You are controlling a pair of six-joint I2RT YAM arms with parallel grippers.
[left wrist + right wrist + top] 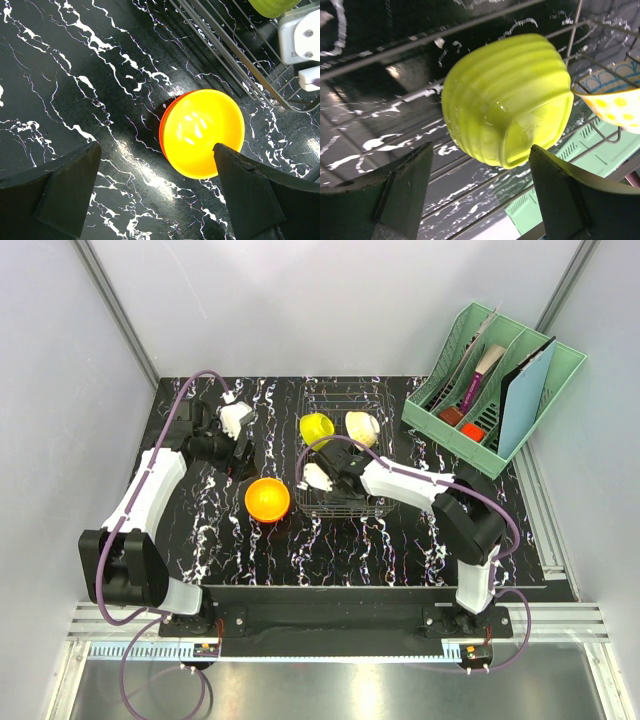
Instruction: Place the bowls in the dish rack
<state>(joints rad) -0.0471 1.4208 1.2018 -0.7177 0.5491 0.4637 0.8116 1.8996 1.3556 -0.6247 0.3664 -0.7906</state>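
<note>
- The right pincer (480, 150) is released. Its fingers stand apart on either side of the yellow-green bowl (507, 97), which lies tilted on its side inside the dish rack (340, 508), close to a cream dotted bowl (615, 102).
- Risk: the yellow-green bowl looks unsettled on the wires. A careless retreat could catch its rim with a finger and roll it against the dotted bowl.
- The left pincer (156, 150) hangs wide open above the orange bowl (202, 132) and holds nothing. That bowl sits on the table (75, 75), just outside the rack.
- Risk: its smooth, round wall may slip out of a pinch. Closing off-centre could shove it into the rack wires.
</note>
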